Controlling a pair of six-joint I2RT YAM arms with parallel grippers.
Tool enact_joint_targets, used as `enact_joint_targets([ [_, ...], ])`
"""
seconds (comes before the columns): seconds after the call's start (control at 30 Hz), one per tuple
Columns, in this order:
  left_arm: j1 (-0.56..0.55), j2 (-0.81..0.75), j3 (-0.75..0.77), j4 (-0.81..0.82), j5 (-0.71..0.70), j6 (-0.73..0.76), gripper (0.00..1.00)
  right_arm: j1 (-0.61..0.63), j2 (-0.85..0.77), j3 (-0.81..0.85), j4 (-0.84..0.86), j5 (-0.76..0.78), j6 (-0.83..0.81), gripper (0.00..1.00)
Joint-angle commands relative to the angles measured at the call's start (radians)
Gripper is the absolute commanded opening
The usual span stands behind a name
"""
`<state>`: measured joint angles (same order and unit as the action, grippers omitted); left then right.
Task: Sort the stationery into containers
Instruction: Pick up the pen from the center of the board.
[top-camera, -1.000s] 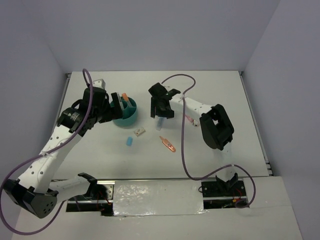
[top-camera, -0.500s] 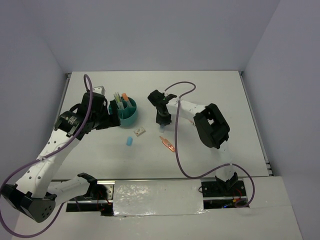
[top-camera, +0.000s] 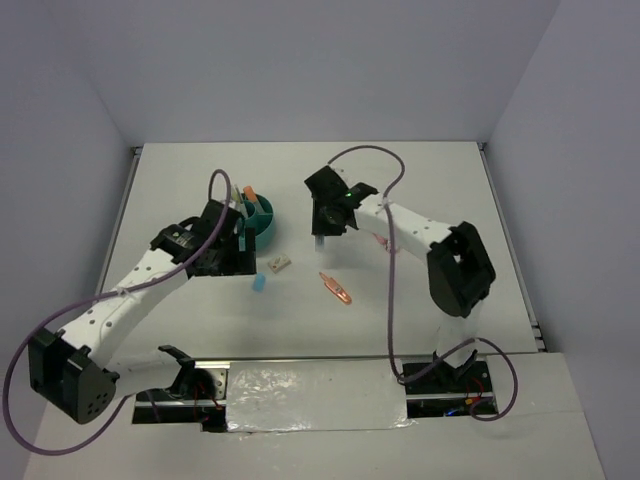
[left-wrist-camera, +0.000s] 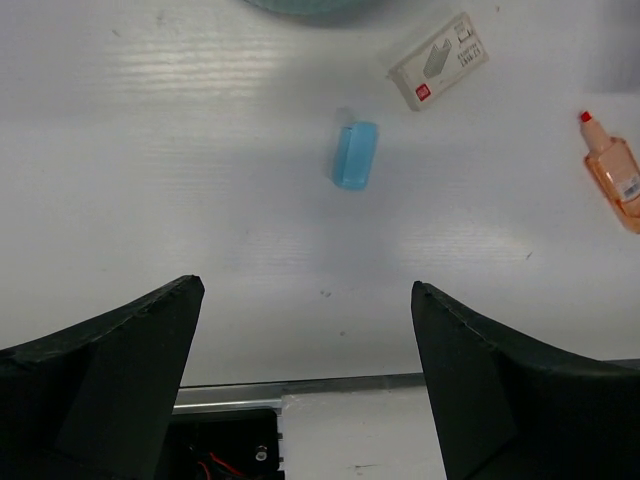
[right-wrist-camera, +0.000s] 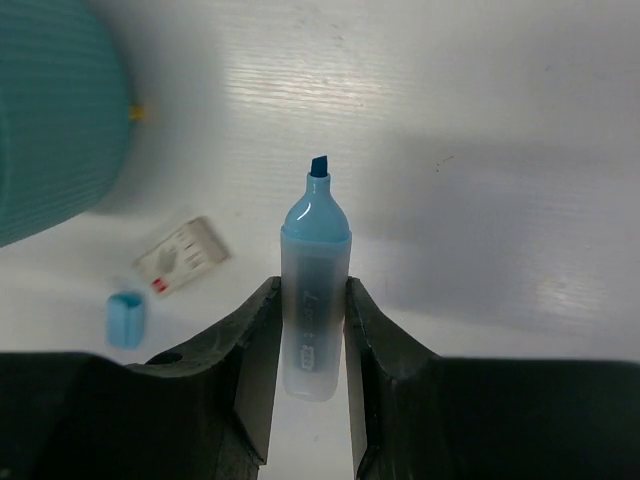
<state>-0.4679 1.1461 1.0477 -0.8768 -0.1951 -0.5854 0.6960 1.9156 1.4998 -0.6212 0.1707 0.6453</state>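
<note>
My right gripper (top-camera: 323, 228) is shut on a short blue marker (right-wrist-camera: 315, 290), uncapped tip pointing away, held above the table just right of the teal organizer (top-camera: 264, 224). The organizer (right-wrist-camera: 45, 120) holds pens and an orange marker. My left gripper (left-wrist-camera: 305, 290) is open and empty, near side of the organizer (top-camera: 240, 260). Ahead of it lie a small blue piece (left-wrist-camera: 354, 155), a small whitish box of staples and an orange marker (left-wrist-camera: 615, 172). The same three lie on the table in the top view: blue piece (top-camera: 259, 284), box of staples, orange marker (top-camera: 336, 288).
A pink item (top-camera: 380, 241) lies under the right forearm. Purple cables loop over both arms. A metal rail (left-wrist-camera: 330, 385) and taped strip run along the table's near edge. Walls stand at the left, back and right.
My left gripper has moved away from the organizer, right and nearer, over the table by the blue piece. My right gripper holds the blue marker and has shifted slightly up and right.
</note>
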Motion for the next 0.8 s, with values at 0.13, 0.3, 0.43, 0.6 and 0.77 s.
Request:
enact_joint_targets([
  [0.13,-0.094,0.141,-0.061,0.221,-0.015,-0.03,0.95,0.008,-0.314,-0.014,-0.1,-0.011,-0.144,0.0],
  [0.3,-0.095,0.306,-0.068,0.279,-0.046,-0.048,0.85,0.007,-0.535,-0.189,-0.087,-0.045,-0.148,0.0],
  [0.43,-0.094,0.354,-0.066,0.271,-0.079,-0.115,0.82,0.008,-0.651,-0.288,-0.094,-0.076,-0.154,0.0],
  [0.6,-0.109,0.339,-0.051,0.181,-0.121,-0.293,0.82,0.008,-0.744,-0.395,-0.081,-0.079,-0.125,0.0],
  [0.77,-0.138,0.265,-0.035,0.17,-0.184,-0.53,0.84,0.008,-0.76,-0.42,-0.071,-0.091,-0.116,0.0],
])
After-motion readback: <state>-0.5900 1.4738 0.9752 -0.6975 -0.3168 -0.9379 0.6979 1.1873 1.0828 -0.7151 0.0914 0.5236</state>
